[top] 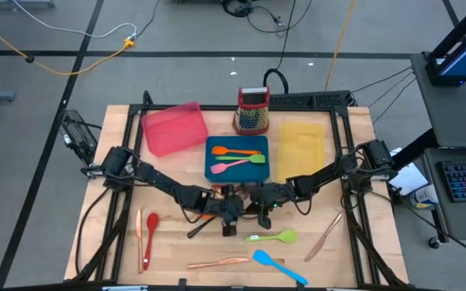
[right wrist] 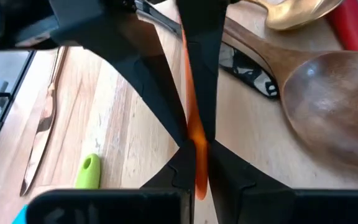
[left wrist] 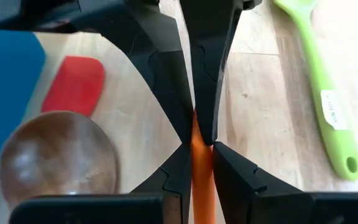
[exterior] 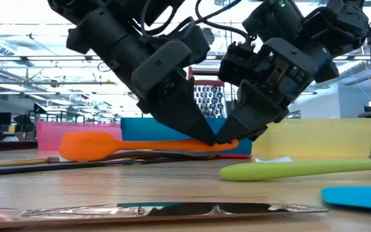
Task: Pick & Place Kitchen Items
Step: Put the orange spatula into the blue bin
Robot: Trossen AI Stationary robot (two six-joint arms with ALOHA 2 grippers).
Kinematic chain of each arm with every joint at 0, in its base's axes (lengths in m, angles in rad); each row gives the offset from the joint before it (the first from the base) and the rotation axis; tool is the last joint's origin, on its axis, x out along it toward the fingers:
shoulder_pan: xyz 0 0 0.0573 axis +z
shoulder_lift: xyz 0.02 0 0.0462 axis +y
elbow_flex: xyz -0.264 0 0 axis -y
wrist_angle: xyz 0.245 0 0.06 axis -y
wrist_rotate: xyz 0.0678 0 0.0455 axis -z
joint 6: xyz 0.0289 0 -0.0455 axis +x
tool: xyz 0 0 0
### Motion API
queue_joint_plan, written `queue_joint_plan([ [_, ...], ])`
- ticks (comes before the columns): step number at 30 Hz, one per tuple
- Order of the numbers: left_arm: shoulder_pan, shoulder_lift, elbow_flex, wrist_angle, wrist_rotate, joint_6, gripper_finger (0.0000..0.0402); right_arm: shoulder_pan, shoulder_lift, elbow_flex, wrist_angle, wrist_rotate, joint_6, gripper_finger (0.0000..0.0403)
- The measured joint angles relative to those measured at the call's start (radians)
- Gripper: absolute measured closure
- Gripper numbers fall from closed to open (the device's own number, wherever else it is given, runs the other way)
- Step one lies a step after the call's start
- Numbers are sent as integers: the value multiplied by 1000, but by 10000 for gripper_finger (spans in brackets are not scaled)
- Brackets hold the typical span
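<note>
An orange spatula (exterior: 108, 146) lies about level, low over the table's middle, with its blade toward the left. It also shows in the high view (top: 209, 213). My left gripper (top: 231, 212) and my right gripper (top: 257, 208) meet tip to tip, both shut on its handle. A brown wooden spoon (left wrist: 55, 155) and a red spatula (left wrist: 73, 84) lie beside them. A green spoon (top: 273, 237), a blue spatula (top: 277, 265) and copper cutlery (top: 217, 263) lie nearer the front edge. My left gripper pinches the orange handle (left wrist: 195, 163) between its two fingers, near the handle's free end. It slants down from the table's left, the fingers running along the handle. Whether the blade rests on the utensils beneath it, I cannot tell. My right gripper pinches the same orange handle (right wrist: 197, 163) at its free end between its two fingers. It slants down from the table's right, its tips right against the left gripper's tips (exterior: 219, 140). The handle runs on between the left fingers.
A blue tray (top: 213, 170) at the middle back holds an orange, a pink and a green spatula. A pink tray (top: 172, 128) stands at the back left and a yellow tray (top: 302, 145) at the back right. A grater (top: 253, 109) stands behind them. A red spoon (top: 150, 226) and a copper knife (top: 326, 234) lie at the sides.
</note>
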Motion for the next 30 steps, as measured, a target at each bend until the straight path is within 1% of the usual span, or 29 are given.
queue_joint_plan([
  [3,9,0,0,-2,51,-6,339,1,0,0,-6,0,-3,384],
  [5,9,0,0,-3,67,-7,339,1,0,0,-10,0,-7,384],
  [16,9,2,-1,-7,99,-32,339,0,0,2,-11,1,-8,384],
  [25,13,3,-2,-20,83,-45,341,-1,-1,2,-10,10,-11,384],
  [30,13,3,-2,-21,79,-66,366,-2,-2,2,-12,11,-30,379],
])
